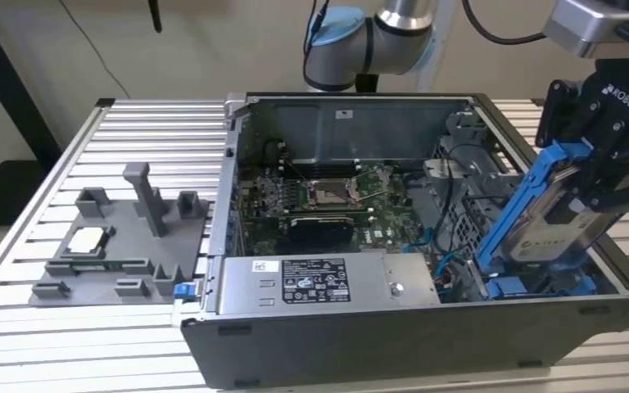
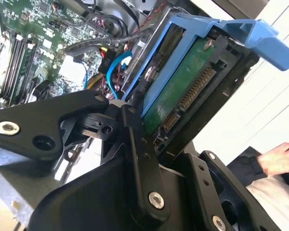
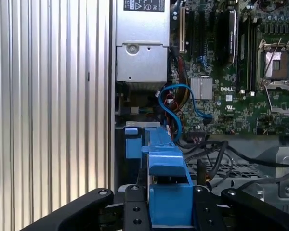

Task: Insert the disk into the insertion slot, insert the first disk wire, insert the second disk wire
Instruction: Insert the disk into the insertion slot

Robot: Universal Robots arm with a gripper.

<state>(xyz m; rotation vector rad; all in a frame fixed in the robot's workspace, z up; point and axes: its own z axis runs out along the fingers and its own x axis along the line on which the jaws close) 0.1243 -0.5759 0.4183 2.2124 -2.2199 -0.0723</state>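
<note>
Slatted metal table point(image 1: 128, 131) carries an open computer case point(image 1: 402, 344) and, at the exterior view's left, a grey fixture tray point(image 1: 118, 237). Inside the case lie the green motherboard point(image 1: 326, 196) and the power-supply box point(image 1: 314, 282). The black gripper point(image 1: 596, 190) is clenched on the disk point(image 1: 549, 225), which stands tilted in its blue frame. Its lower end is down inside the case's corner at the exterior view's right, near the power-supply box. A person's hand point(image 2: 279, 156) shows in the second wrist view

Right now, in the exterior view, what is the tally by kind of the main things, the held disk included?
computer case: 1
disk: 1
power-supply box: 1
motherboard: 1
grey fixture tray: 1
Total: 5
</note>
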